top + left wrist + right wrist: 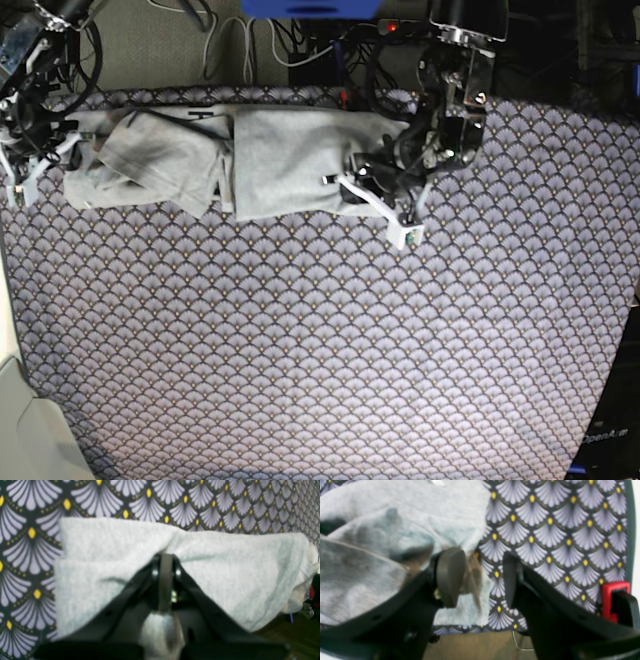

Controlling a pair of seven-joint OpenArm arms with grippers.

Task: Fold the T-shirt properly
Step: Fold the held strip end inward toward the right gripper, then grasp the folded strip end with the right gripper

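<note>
Left gripper (165,562) clamped on a fold of the T-shirt (280,160), center of its wrist view. Right gripper (482,577) jaws apart, shirt edge beside one finger, not gripped. T-shirt lies bunched along the top edge of the patterned cloth (320,350) covering the worktop, upper left to center.

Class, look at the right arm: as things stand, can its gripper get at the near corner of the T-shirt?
Probably yes: the right gripper stands open right at the T-shirt, a corner of cloth already between its jaws, nothing blocking.
</note>
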